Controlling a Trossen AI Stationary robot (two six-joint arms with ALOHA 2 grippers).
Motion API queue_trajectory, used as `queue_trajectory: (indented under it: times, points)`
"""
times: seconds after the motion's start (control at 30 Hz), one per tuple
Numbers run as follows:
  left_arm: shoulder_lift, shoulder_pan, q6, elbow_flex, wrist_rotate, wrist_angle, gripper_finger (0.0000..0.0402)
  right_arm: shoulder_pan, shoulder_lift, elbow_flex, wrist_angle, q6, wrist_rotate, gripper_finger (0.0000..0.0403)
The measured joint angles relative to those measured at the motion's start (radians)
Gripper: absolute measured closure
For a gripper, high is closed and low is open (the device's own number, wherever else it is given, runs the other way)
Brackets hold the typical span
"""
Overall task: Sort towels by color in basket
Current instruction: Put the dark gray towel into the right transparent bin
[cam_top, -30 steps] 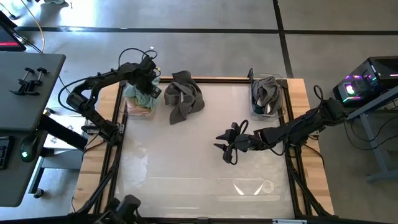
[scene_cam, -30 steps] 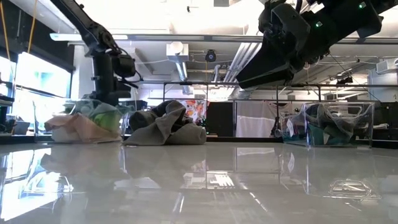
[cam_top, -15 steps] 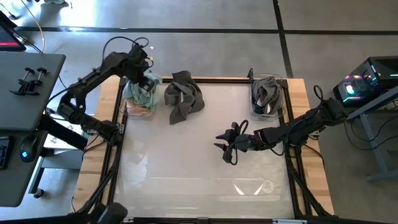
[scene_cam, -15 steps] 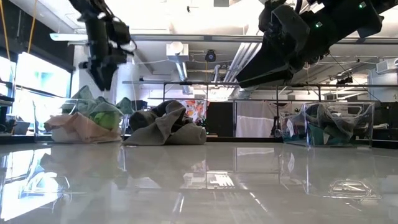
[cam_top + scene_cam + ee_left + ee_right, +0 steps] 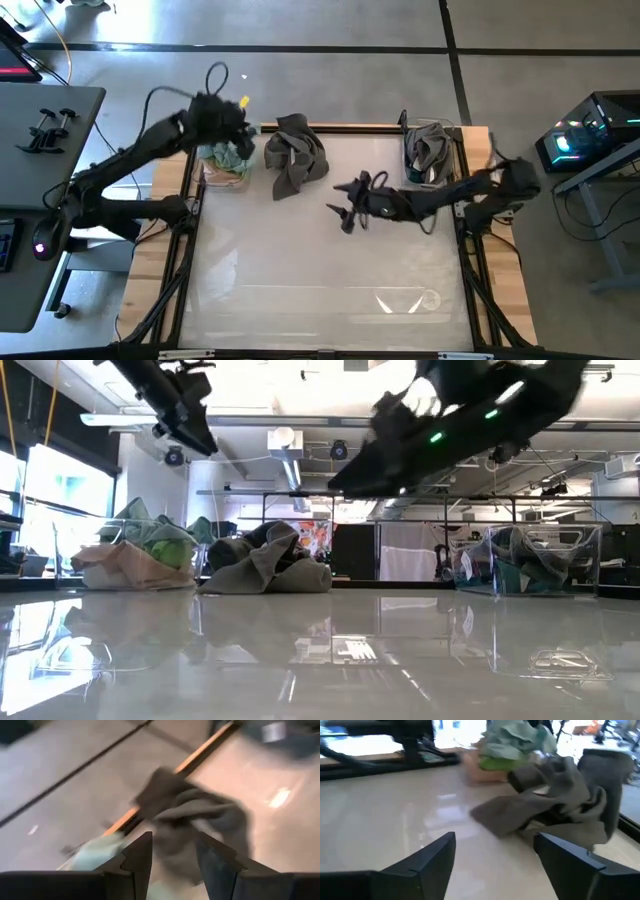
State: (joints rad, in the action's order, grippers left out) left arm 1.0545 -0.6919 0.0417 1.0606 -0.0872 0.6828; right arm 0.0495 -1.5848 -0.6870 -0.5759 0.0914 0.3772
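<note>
Right tool (image 5: 345,208): placed at centre of the high view, above bare desk (image 5: 320,280); fingers seen spread wide in the right wrist view, nothing held.
Grey towel heap (image 5: 294,152): lying loose on the desk, upper centre of the high view, just beyond the right tool; judged the piece in hand.
Approach: a low, level entry into a raised fold is advised, so that one cloth alone is taken.
Left pile (image 5: 226,158): pink, lime green and pale mint cloths gathered at upper left, beside the heap.
Left tool (image 5: 238,122): raised over the left pile; fingers parted in the left wrist view, empty.
Right basket (image 5: 430,155): clear container at upper right, grey and teal cloths inside; judged the destination for dark pieces.
</note>
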Motion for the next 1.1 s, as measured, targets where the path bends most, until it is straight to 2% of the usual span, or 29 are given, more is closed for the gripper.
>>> queue_trajectory:
  times: [0.1, 0.17, 0.37, 0.53, 0.7, 0.8, 0.9, 1.03, 1.1]
  points:
    - [-0.071, 0.117, -0.029, -0.117, 0.000, -0.124, 0.0272, -0.064, -0.087, -0.082, 0.025, -0.002, -0.011, 0.0117]
    - [-0.111, 0.196, -0.065, -0.197, 0.000, -0.209, 0.0275, -0.099, -0.136, -0.165, 0.101, -0.031, -0.013, 0.0117]
    - [-0.165, 0.406, -0.179, -0.395, -0.027, -0.430, 0.0280, -0.229, -0.274, -0.506, 0.544, -0.083, -0.135, 0.0126]
    - [-0.159, 0.547, -0.272, -0.466, -0.179, -0.488, 0.0280, -0.326, -0.404, -0.754, 0.781, -0.162, -0.173, 0.0136]
    - [-0.155, 0.656, -0.345, -0.529, -0.308, -0.559, 0.0280, -0.413, -0.544, -0.949, 0.876, -0.197, -0.335, 0.0158]
    - [-0.155, 0.708, -0.385, -0.561, -0.345, -0.593, 0.0280, -0.458, -0.624, -1.058, 0.996, -0.204, -0.344, 0.0198]
    - [-0.155, 0.752, -0.412, -0.580, -0.353, -0.613, 0.0280, -0.501, -0.684, -1.127, 1.130, -0.215, -0.343, 0.0267]
    - [-0.155, 0.812, -0.456, -0.591, -0.355, -0.606, 0.0280, -0.535, -0.700, -1.128, 1.241, -0.204, -0.349, 0.0376]
    - [-0.155, 0.843, -0.464, -0.591, -0.356, -0.604, 0.0280, -0.532, -0.678, -1.098, 1.275, -0.200, -0.326, 0.0389]
